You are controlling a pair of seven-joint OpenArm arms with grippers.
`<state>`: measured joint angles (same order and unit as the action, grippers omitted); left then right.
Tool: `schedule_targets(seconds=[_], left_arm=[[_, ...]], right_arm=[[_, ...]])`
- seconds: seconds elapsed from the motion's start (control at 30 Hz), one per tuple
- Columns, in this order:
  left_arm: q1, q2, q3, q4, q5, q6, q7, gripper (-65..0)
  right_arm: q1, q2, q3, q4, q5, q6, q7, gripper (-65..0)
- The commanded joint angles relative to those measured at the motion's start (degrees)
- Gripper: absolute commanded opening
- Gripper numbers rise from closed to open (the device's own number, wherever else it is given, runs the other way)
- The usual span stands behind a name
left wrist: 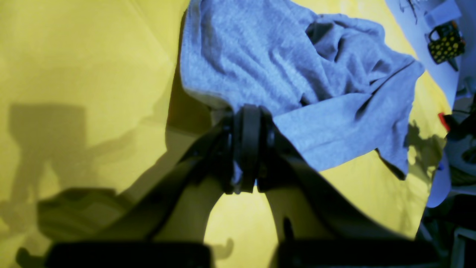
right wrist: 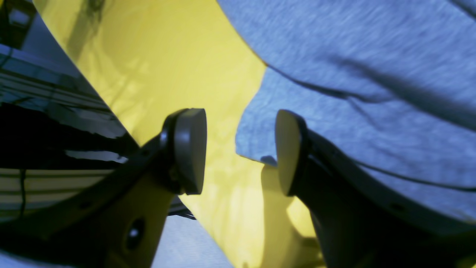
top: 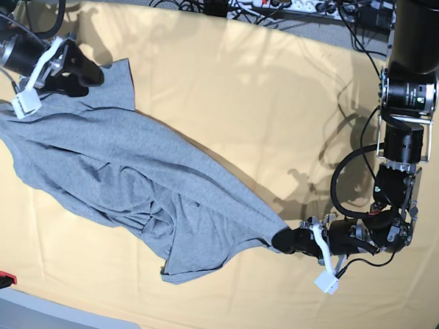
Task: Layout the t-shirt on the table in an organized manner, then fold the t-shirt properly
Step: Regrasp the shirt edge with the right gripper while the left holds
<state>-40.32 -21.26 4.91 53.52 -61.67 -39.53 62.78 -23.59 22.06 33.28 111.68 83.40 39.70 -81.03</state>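
Observation:
The heather-grey t-shirt point(top: 130, 182) lies crumpled and stretched diagonally across the yellow table point(top: 245, 99), from far left to near right. My left gripper point(top: 285, 240) is well above the table at the shirt's near-right tip. In the left wrist view my left gripper point(left wrist: 247, 111) is shut on a pinch of the t-shirt point(left wrist: 297, 74), which fans away from it. My right gripper point(top: 88, 75) is at the shirt's far-left corner. In the right wrist view my right gripper point(right wrist: 240, 152) stands open, with a corner of the t-shirt point(right wrist: 353, 74) showing in the gap over the table point(right wrist: 167, 56). No lettering shows.
Cables and a power strip point(top: 287, 2) run along the table's far edge. A black object with yellow dots point(left wrist: 446, 42) lies off the table's side. A small red-and-black thing point(top: 0, 278) sits at the near-left edge. The left arm's column point(top: 411, 86) rises at the right.

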Motion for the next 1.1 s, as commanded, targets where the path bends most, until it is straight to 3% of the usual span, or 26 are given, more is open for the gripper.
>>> schedule_targets(seconds=[0.0, 0.1, 0.23, 0.4, 0.57, 0.8, 0.93, 1.0, 1.07], left_arm=[[-2.05, -0.46, -0.22, 0.85, -1.6, -0.47, -1.6, -65.0], [-2.05, -0.5, -0.22, 0.85, -1.55, -0.47, -1.92, -65.0], [-2.05, -0.5, -0.22, 0.85, -1.55, -0.47, -1.92, -65.0], [-2.05, -0.5, -0.22, 0.85, -1.55, -0.47, -1.92, -65.0], [-2.05, -0.5, -0.22, 0.85, -1.57, -0.47, -1.97, -65.0], [-2.08, -0.5, -0.22, 0.85, -1.6, -0.47, -2.82, -65.0], [-2.05, -0.5, -0.22, 0.85, -1.57, -0.47, -2.8, -65.0], [-2.08, -0.5, -0.22, 0.85, -1.57, -0.47, -2.8, -65.0], [-2.08, -0.5, -0.22, 0.85, -1.57, -0.47, -2.8, -65.0]], right_arm=[[-0.11, 0.37, -0.5, 0.98, 1.6, 0.3, 1.03, -33.3], [-0.24, -0.83, -5.22, 0.98, 1.55, 0.3, 1.03, -33.3], [-0.22, -1.29, -11.56, 0.98, -10.99, 0.3, 2.03, -33.3], [-0.28, -1.29, -13.75, 1.09, -27.39, 0.3, 11.3, -33.3], [-0.87, -1.29, -15.45, 1.09, -36.81, 0.3, 17.57, -33.3], [-0.85, -1.27, -23.56, 1.07, -53.18, 0.3, 24.22, -33.3], [-0.85, -1.27, -26.58, 1.07, -62.07, -4.94, 27.1, -33.7], [-0.85, -1.29, -26.82, 1.07, -64.72, -5.9, 27.1, -39.9], [-0.83, -1.27, -26.82, 1.09, -66.86, -7.15, 27.06, -53.9]])
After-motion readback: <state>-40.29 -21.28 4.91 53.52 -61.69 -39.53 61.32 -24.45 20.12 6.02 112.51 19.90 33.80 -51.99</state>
